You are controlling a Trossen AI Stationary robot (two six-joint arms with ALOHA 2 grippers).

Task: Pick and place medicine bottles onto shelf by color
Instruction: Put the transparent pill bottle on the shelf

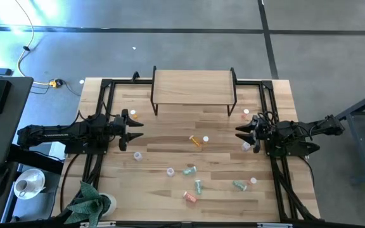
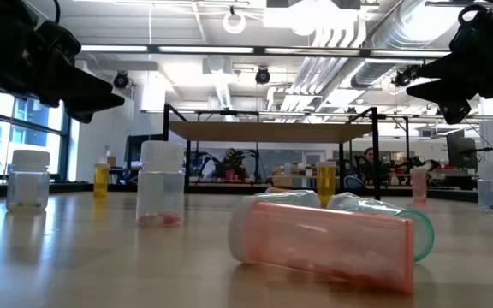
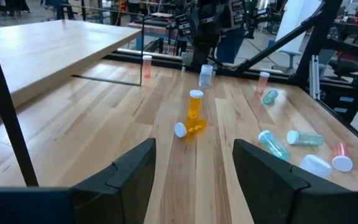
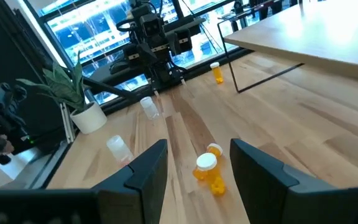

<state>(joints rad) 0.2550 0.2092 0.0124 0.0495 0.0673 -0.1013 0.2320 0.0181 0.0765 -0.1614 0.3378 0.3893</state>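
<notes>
Roughly a dozen bottles lie scattered on the table (image 1: 170,190); none stands on the shelf (image 1: 193,85), which sits at the table's far edge with its top bare. Two orange bottles (image 1: 197,140) are at mid-table, one upright and one on its side, touching; a third orange bottle (image 1: 134,115) stands near the shelf's left leg, just ahead of the left gripper (image 1: 135,130). A clear bottle (image 1: 137,155) stands left of centre, another clear one (image 1: 170,171) closer to the near edge; green bottles (image 1: 189,170) lie tipped beside it, with one more green (image 1: 239,185) to the right; a pink bottle (image 1: 189,197) lies nearest the front edge; a small pink one (image 1: 246,114) stands by the shelf's right leg. The left gripper hovers over the table's left side, fingers (image 3: 127,176) apart and holding nothing; the right gripper (image 1: 239,132) hovers over the right side, facing it, fingers (image 4: 146,171) likewise spread and empty; a clear bottle (image 1: 246,146) stands just beside it. A potted plant (image 1: 90,201) sits at the near left corner.
</notes>
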